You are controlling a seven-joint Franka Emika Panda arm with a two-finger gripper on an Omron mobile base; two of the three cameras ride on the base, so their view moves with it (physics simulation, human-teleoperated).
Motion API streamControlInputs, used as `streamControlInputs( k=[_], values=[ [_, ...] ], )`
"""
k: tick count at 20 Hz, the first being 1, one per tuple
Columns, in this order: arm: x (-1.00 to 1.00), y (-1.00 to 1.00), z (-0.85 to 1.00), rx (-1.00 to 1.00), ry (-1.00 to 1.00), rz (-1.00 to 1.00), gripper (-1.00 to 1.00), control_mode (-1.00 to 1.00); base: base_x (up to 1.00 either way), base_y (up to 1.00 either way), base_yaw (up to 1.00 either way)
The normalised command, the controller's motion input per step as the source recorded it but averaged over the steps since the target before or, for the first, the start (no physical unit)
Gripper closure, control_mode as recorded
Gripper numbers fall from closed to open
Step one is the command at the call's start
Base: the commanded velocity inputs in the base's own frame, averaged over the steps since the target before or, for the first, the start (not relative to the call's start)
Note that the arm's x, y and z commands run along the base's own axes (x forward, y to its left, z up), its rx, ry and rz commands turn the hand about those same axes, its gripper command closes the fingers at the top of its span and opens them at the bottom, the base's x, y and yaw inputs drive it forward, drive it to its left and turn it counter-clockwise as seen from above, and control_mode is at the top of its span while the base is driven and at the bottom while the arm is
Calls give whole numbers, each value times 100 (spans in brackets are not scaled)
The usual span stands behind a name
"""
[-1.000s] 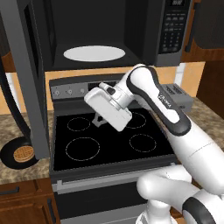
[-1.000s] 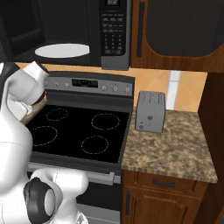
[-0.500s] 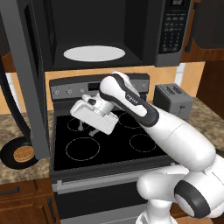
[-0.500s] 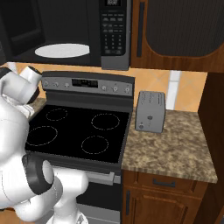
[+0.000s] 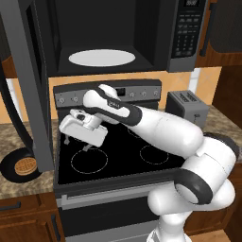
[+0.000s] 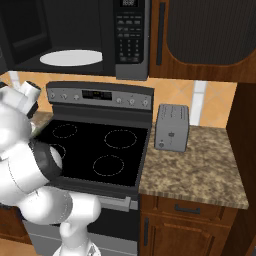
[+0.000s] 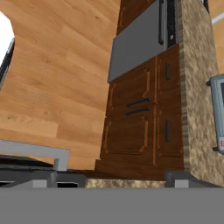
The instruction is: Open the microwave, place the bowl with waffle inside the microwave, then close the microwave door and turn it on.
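Your gripper [image 5: 75, 144] hangs over the front left burner of the stove [image 5: 118, 156], its fingers spread wide and holding nothing. The bowl [image 5: 21, 166] you are after sits on the granite counter [image 5: 19, 186] just left of the stove's left edge, near the counter's front edge, partly behind the swung-open microwave door [image 5: 28, 85]. In the bowl lies the waffle [image 5: 26, 166], flat and about centred; nothing else is in it.

Expect the bowl to be rigid, light and smooth, so a pinch on its side could slip. Take it by the rim, one finger inside and one outside, on the side clear of the waffle, and keep it level, since the waffle is loose and would likely slide out.

The microwave [image 5: 113, 38] stands open above the stove. Its white turntable plate [image 5: 101, 58] is bare, ready to receive the bowl.
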Motion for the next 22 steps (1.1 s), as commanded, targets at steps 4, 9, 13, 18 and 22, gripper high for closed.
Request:
streamControlInputs(
  k=[4, 9, 13, 18, 22],
  values=[
    [45, 67, -33, -8, 0, 7, -100, -100, 0, 0, 0],
    [38, 48, -40, -16, -1, 5, -100, -100, 0, 0, 0],
    [39, 28, -49, -18, -6, 4, -100, -100, 0, 0, 0],
    [41, 16, -45, -12, -10, 2, -100, -100, 0, 0, 0],
    [47, 16, -33, -5, -11, 0, -100, -100, 0, 0, 0]
  ],
)
